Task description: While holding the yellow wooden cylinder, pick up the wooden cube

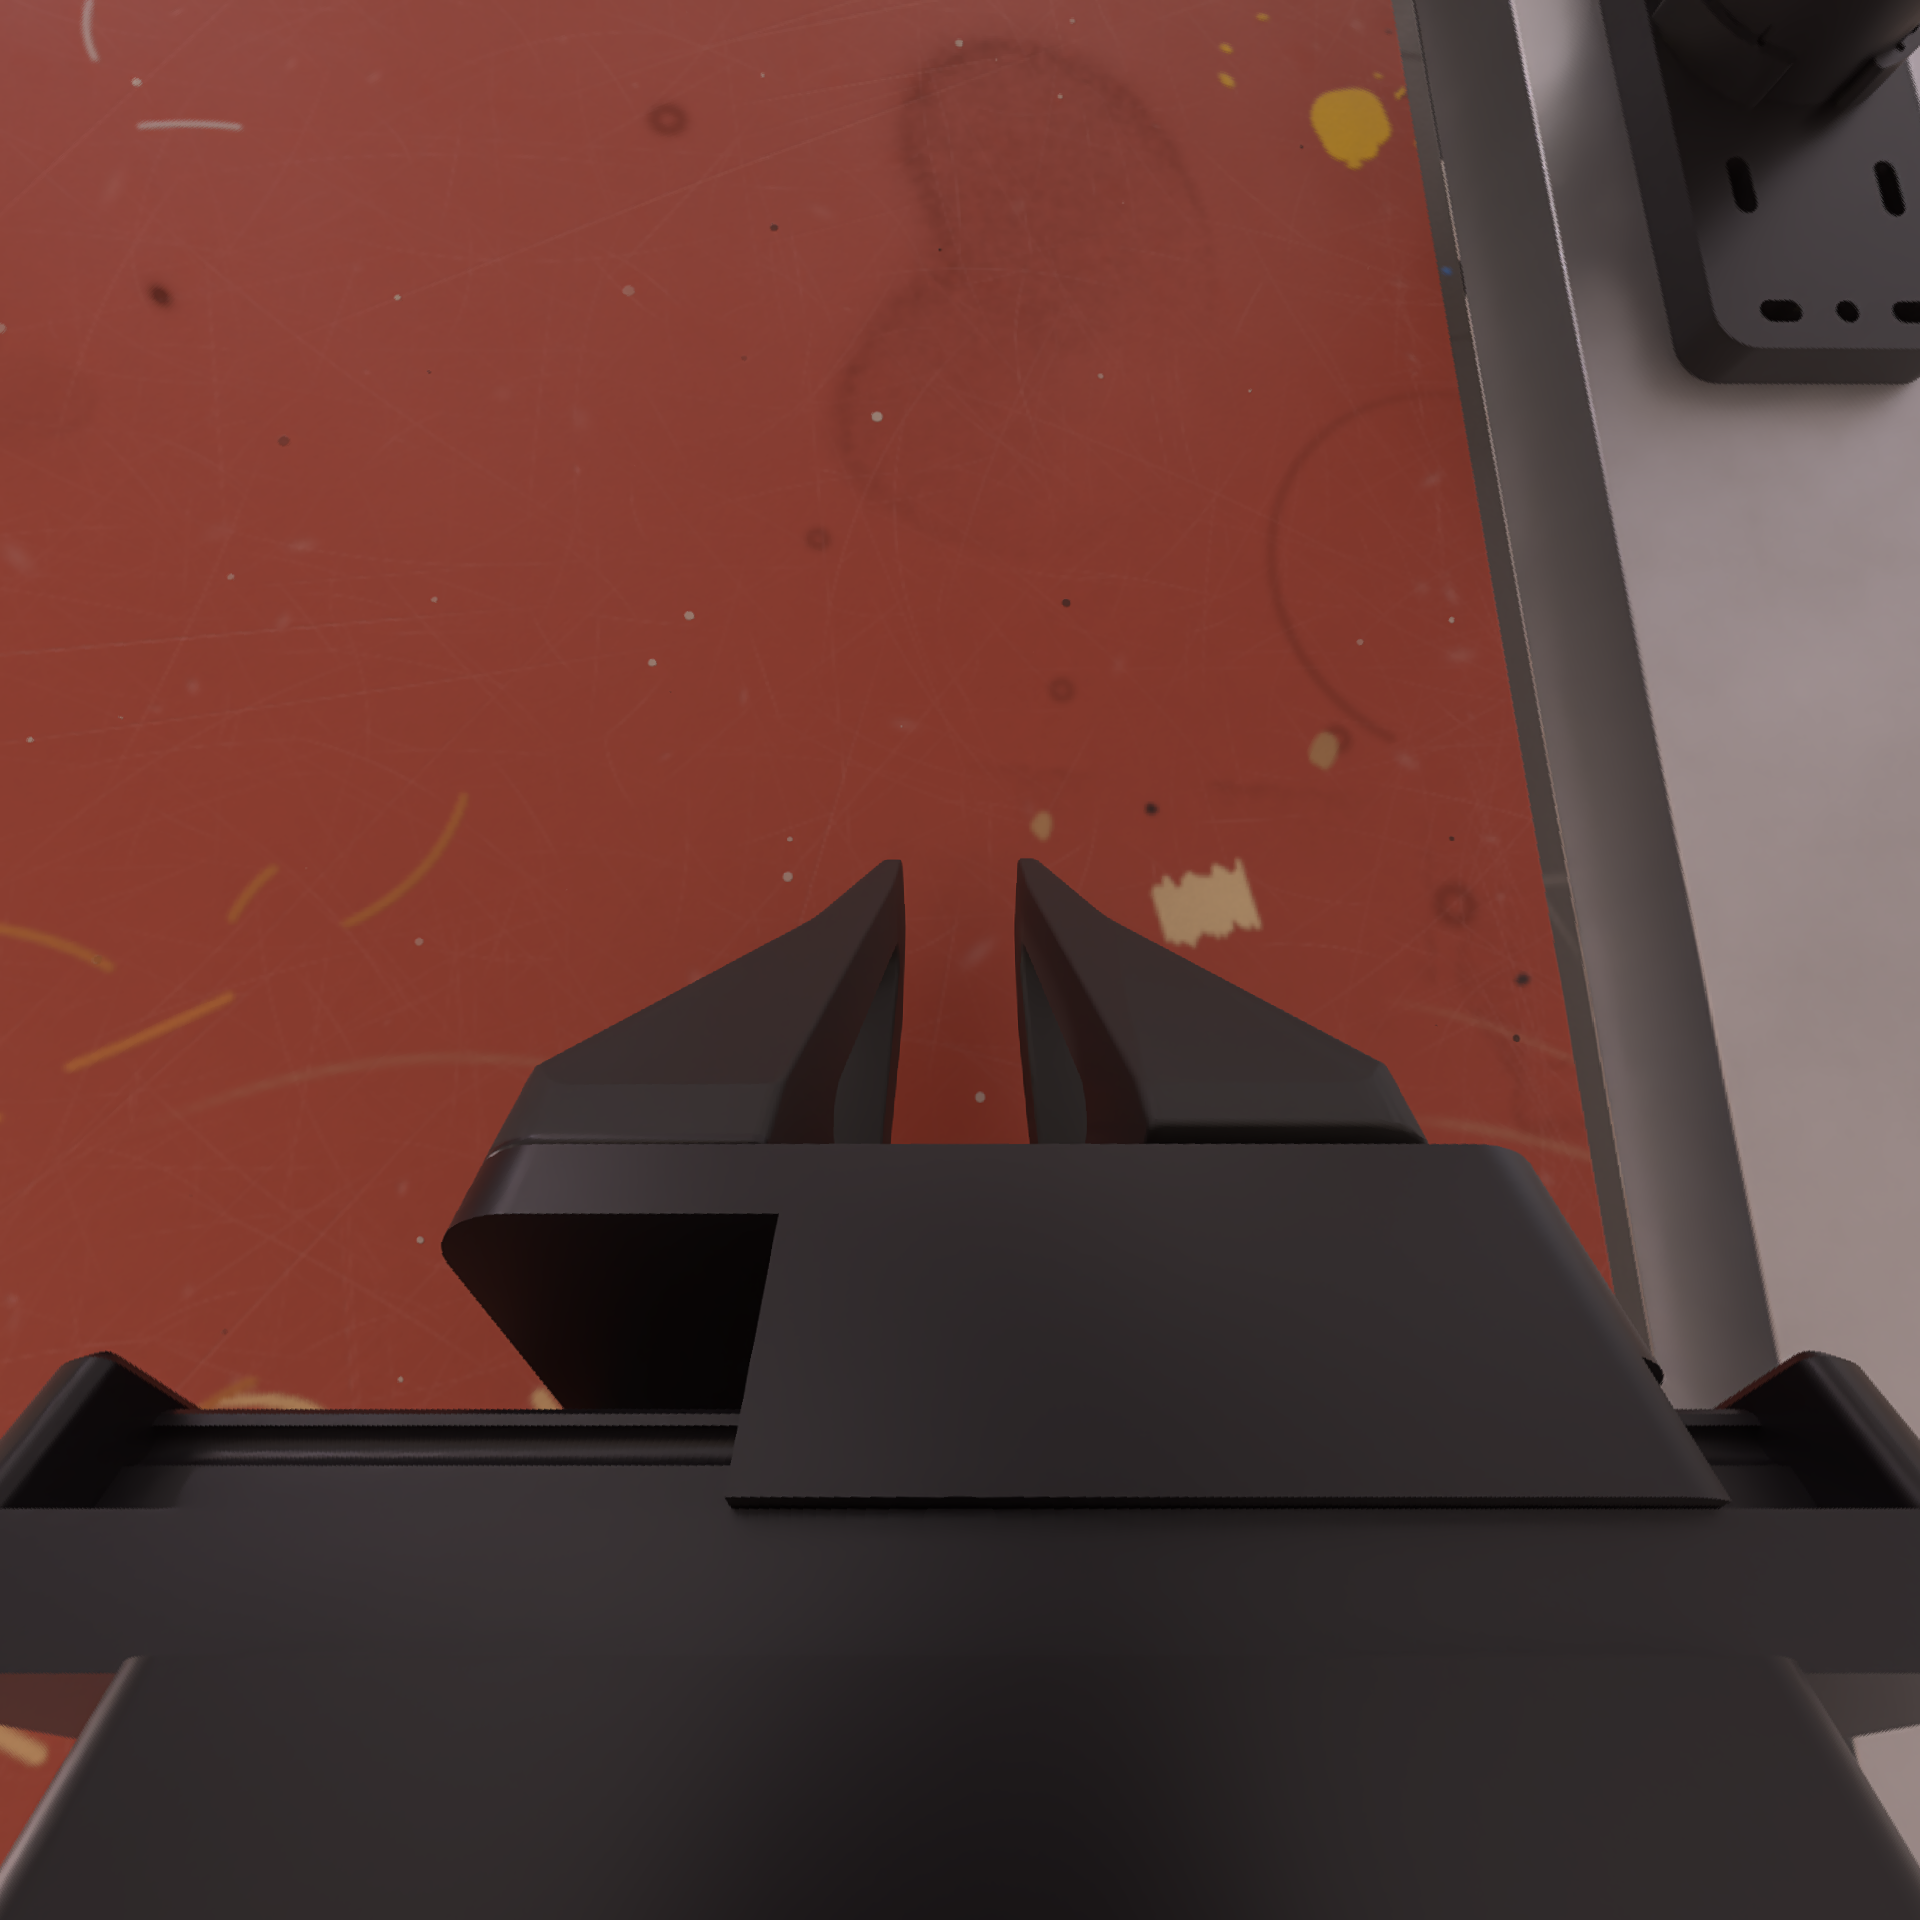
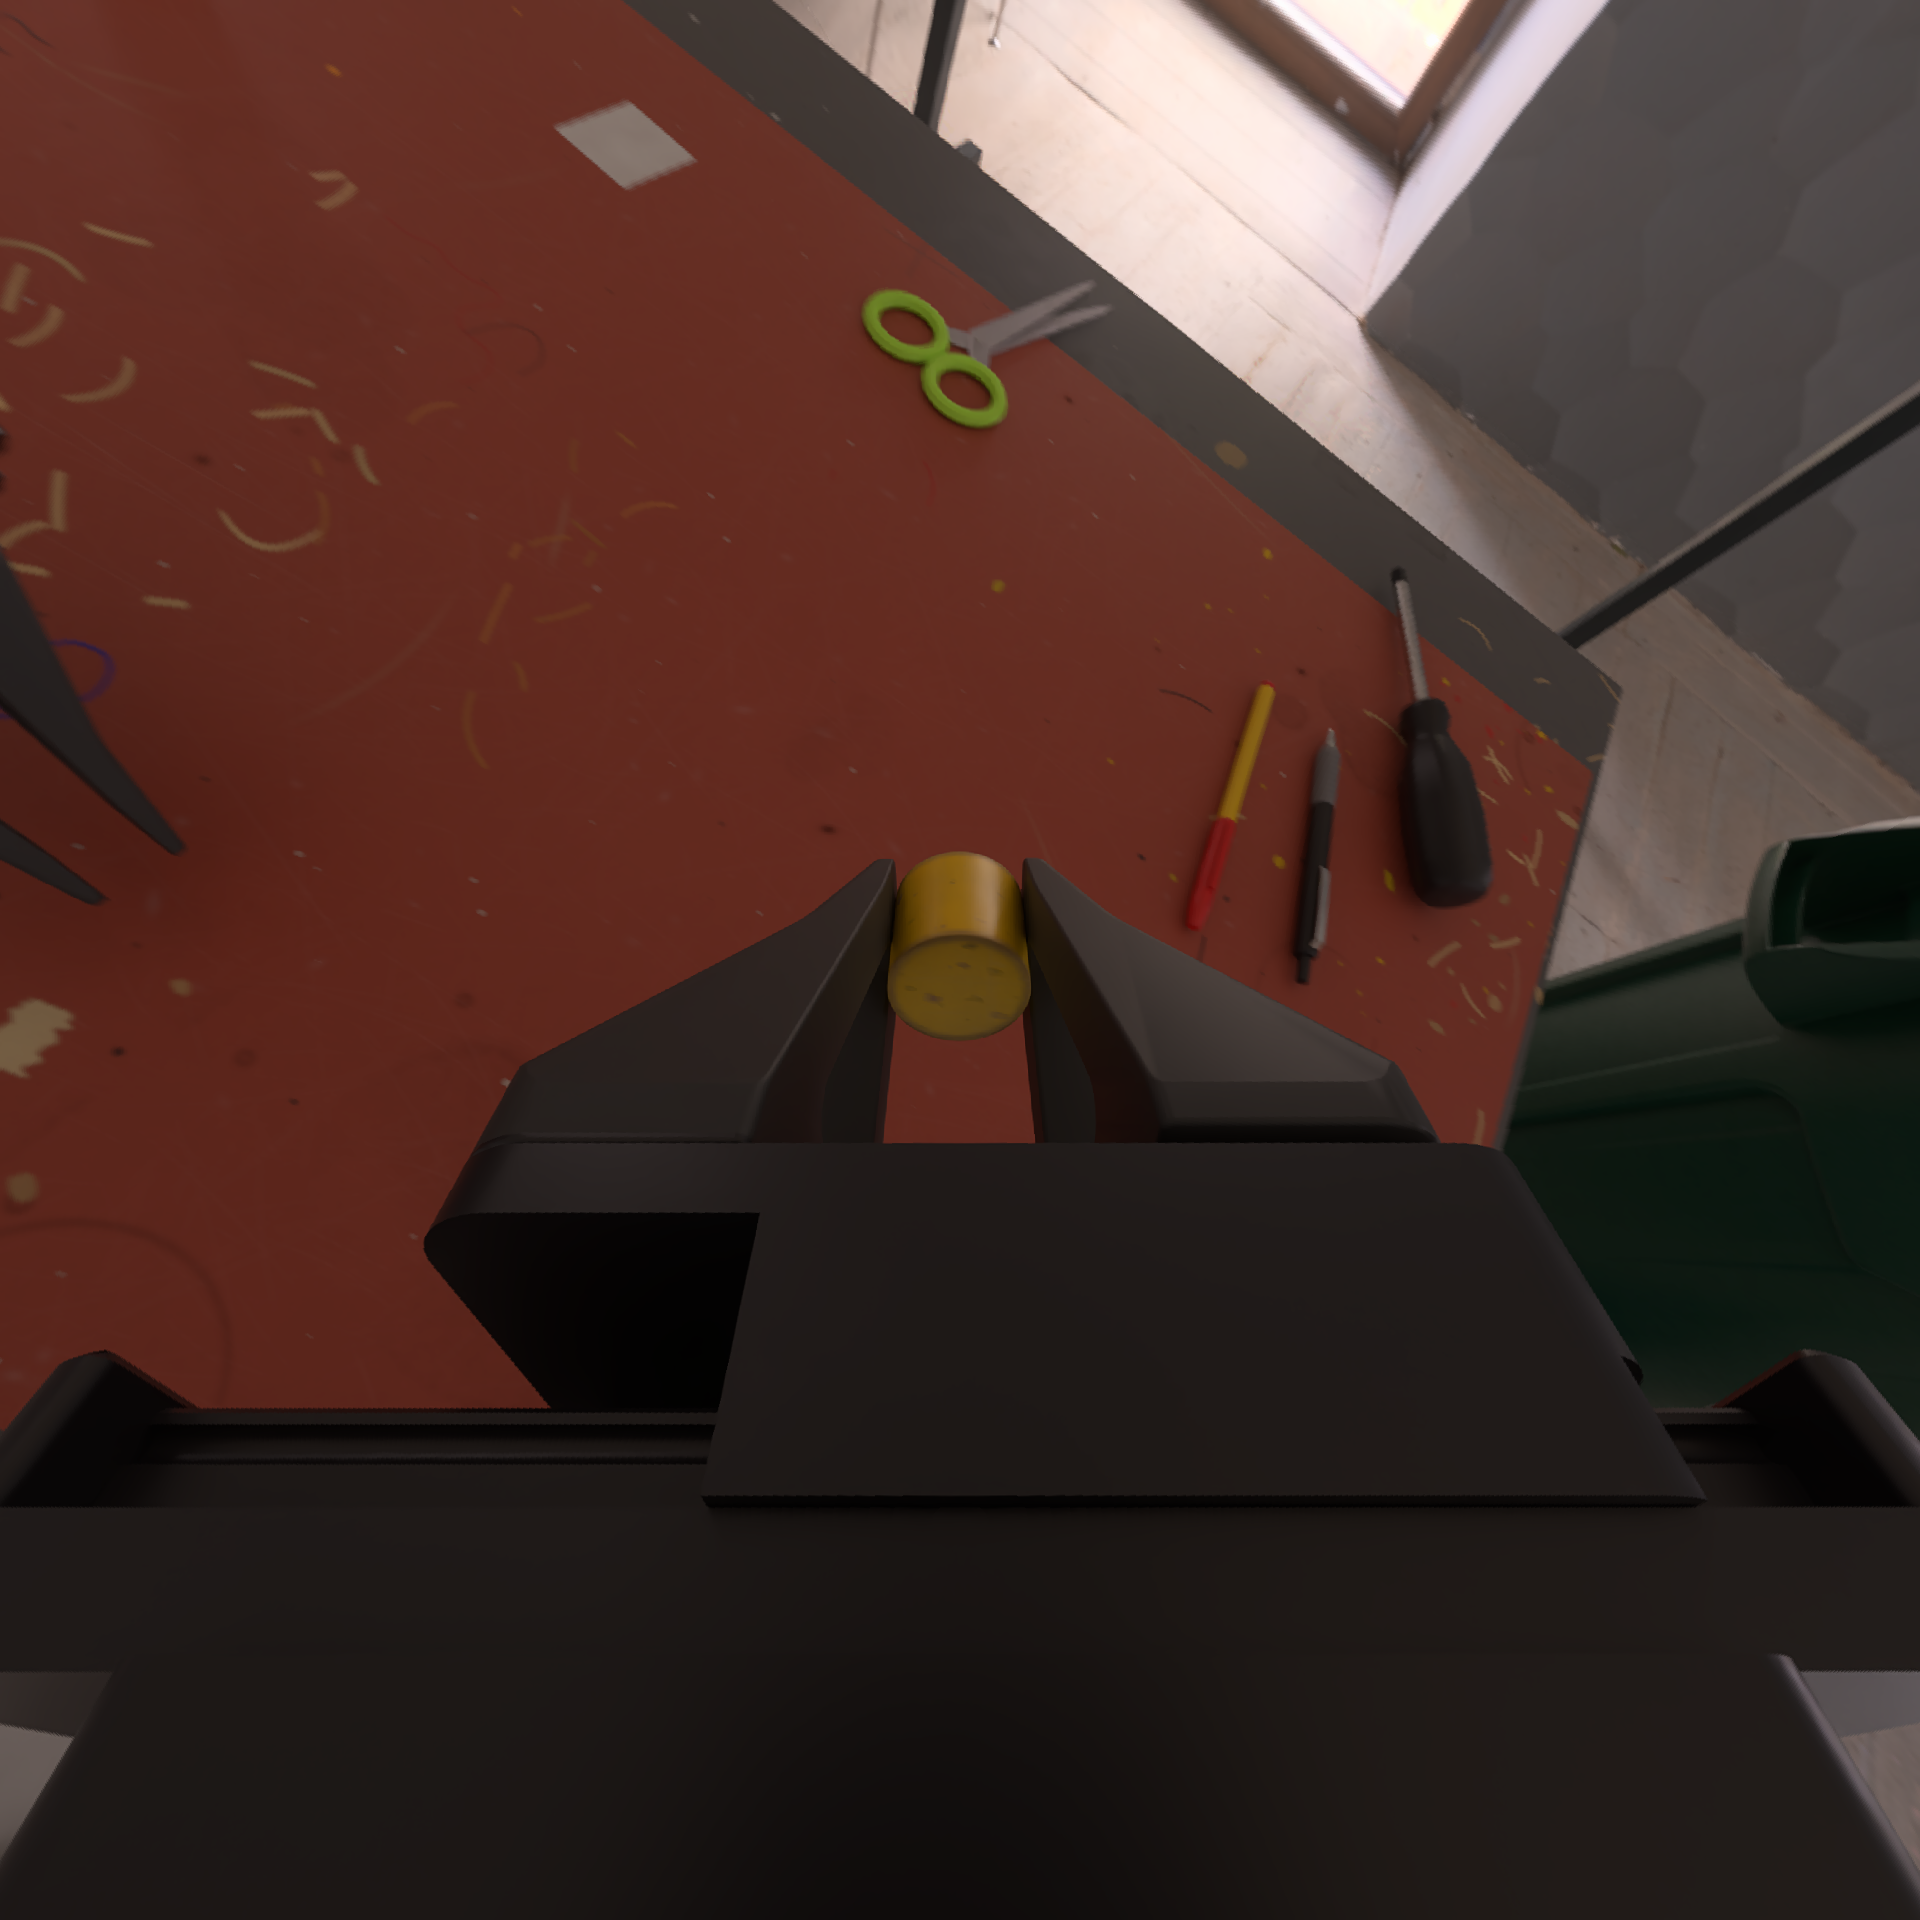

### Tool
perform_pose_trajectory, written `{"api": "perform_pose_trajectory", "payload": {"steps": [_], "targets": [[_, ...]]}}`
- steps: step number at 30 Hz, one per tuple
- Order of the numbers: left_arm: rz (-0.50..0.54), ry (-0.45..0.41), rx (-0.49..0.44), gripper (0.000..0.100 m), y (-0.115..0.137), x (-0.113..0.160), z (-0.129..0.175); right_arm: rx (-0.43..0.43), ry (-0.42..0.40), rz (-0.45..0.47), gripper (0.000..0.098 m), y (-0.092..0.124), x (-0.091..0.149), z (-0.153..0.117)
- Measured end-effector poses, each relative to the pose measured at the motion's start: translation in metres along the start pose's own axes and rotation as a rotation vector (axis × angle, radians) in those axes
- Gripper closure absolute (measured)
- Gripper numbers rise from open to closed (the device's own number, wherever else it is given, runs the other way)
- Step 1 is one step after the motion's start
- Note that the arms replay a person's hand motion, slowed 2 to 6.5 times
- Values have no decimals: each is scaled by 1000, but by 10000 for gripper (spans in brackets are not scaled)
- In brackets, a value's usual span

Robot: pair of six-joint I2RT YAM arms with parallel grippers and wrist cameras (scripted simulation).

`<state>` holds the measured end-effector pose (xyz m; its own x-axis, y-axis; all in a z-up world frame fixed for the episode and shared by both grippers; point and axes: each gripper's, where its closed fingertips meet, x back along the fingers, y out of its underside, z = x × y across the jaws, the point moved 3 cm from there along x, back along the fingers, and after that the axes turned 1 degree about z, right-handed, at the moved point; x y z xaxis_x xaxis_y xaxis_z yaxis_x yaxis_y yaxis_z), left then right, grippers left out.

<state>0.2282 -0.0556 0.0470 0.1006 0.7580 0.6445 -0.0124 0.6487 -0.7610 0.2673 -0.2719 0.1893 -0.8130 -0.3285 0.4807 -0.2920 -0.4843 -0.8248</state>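
My right gripper (image 2: 959, 868) is shut on the yellow wooden cylinder (image 2: 956, 961) and holds it lying between the fingertips, above the red table (image 2: 623, 675). My left gripper (image 1: 959, 868) is empty. Its jaws stand a narrow gap apart with bare red table (image 1: 623, 623) showing between them. The left gripper's fingers (image 2: 125, 810) also show at the left edge of the right wrist view. No wooden cube shows in either view.
Green-handled scissors (image 2: 940, 358), a red-and-yellow pen (image 2: 1231, 805), a black pen (image 2: 1317, 857) and a black screwdriver (image 2: 1439, 800) lie near the table's far right edge. A dark green bin (image 2: 1766, 1039) stands beyond that edge. A grey rail (image 1: 1621, 727) and a black mount (image 1: 1787, 260) border the table.
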Motion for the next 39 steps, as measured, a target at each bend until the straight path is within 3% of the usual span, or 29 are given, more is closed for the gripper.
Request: {"api": "perform_pose_trajectory", "payload": {"steps": [7,19,27,39], "targets": [[19,-16,-15,822,-1,2,1,-50,-137,120,779,-14,-24,-65],[17,-145,-46,822,1,31,-4,-194,-271,224,779,0,-83,-131],[19,-232,-68,822,5,67,-4,-107,-276,212,779,11,-100,-147],[25,-417,-57,822,25,145,-13,-64,-280,241,779,12,-97,-150]]}}
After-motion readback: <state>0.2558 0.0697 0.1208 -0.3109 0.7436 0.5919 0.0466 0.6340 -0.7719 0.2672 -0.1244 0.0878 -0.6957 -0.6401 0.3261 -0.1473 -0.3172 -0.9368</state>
